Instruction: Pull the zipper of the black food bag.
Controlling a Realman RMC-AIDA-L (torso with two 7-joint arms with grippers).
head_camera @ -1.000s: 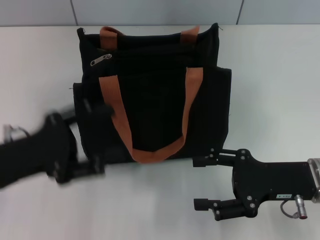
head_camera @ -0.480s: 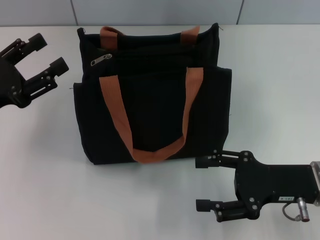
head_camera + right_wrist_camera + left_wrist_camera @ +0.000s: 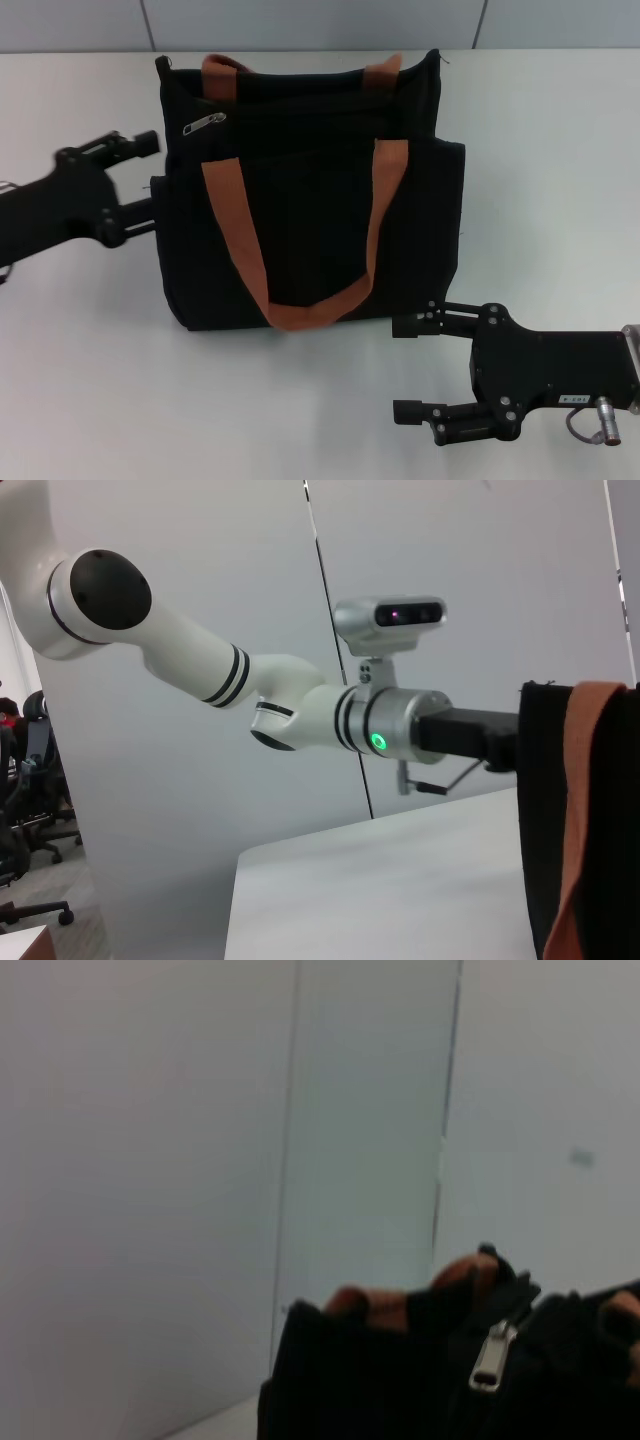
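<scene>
The black food bag (image 3: 310,200) lies on the white table (image 3: 540,150) with two orange-brown straps (image 3: 232,235) across its front. The small silver zipper (image 3: 203,123) sits near the bag's upper left corner. It also shows in the left wrist view (image 3: 492,1355), against the bag's black fabric (image 3: 360,1385). My left gripper (image 3: 148,182) is open right beside the bag's left side, below and left of the zipper, holding nothing. My right gripper (image 3: 400,368) is open and empty on the table just in front of the bag's front right corner.
A grey wall (image 3: 320,22) runs along the table's far edge. In the right wrist view the left arm's white links (image 3: 230,670) and wrist camera (image 3: 392,615) reach to the bag's edge (image 3: 555,830).
My left gripper was at the bag's front left corner, swung out to the far left, and has now come back in beside the bag's left side. The right arm has stayed put.
</scene>
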